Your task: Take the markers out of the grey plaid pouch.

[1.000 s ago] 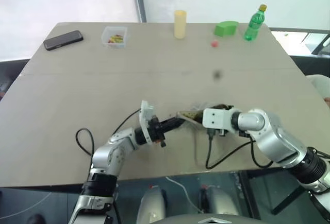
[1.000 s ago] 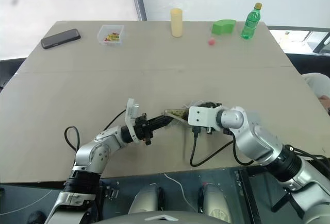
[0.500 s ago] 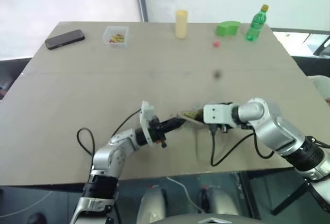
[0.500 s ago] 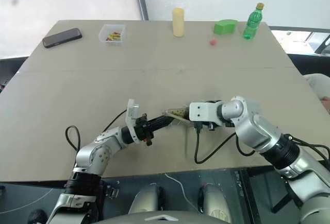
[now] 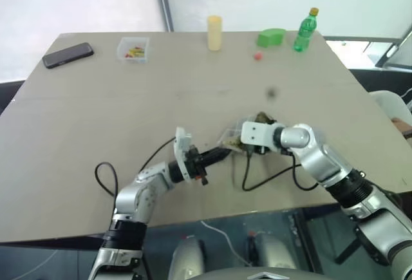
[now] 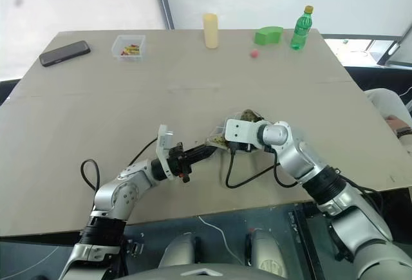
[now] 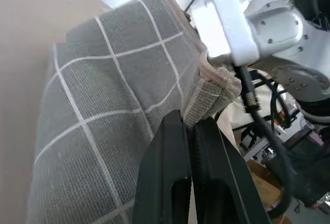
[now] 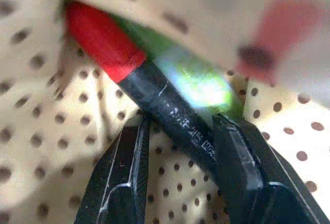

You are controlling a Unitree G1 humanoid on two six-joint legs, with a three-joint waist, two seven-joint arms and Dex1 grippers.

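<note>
Left gripper (image 7: pixel 190 131) pinched the grey plaid pouch (image 7: pixel 118 110) edge near the table's (image 5: pixel 96 112) front middle, holding it open. Right gripper (image 8: pixel 178 141) reached inside, fingers parted around the red marker (image 8: pixel 136 77), the green marker (image 8: pixel 191 77) just behind. Step in hand: grasping; next, I judge, close and draw straight out.

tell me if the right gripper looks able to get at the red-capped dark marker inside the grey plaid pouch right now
Probably yes. The left gripper pinches the grey plaid fabric pouch by its edge, and the right gripper is already inside, fingers open on either side of the red-capped dark marker. Nothing lies between them; the light green marker sits close behind.

Red (image 8: pixel 100 36) and green markers (image 8: pixel 193 82) inside pouch (image 7: pixel 111 110)
</note>
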